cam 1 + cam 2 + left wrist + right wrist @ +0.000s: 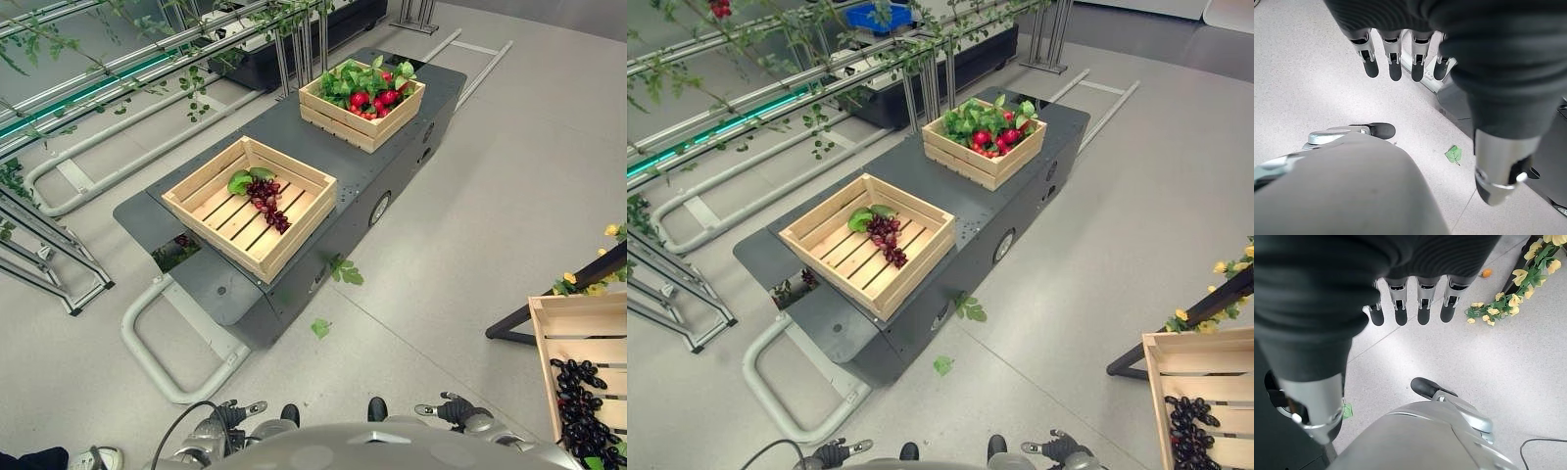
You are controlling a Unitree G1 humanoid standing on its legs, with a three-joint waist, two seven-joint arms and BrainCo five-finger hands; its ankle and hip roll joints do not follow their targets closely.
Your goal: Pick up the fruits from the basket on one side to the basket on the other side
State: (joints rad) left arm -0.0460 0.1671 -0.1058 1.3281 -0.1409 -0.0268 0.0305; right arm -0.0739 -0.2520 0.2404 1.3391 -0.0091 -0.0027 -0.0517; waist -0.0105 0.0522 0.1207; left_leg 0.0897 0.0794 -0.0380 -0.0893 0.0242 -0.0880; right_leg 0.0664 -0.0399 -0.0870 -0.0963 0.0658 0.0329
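where slats show, dark red grapes trail.

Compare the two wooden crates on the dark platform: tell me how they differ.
The near crate is almost bare, holding one bunch of dark red grapes with a green leaf; the far crate is heaped with red fruit and leaves. The near crate's slatted floor shows; the far crate's is buried. Both are light slatted wood, standing on the dark platform.

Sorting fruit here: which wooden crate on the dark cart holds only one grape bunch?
The nearer crate, with a single dark red grape bunch; the farther crate is heaped with red fruit and leaves.
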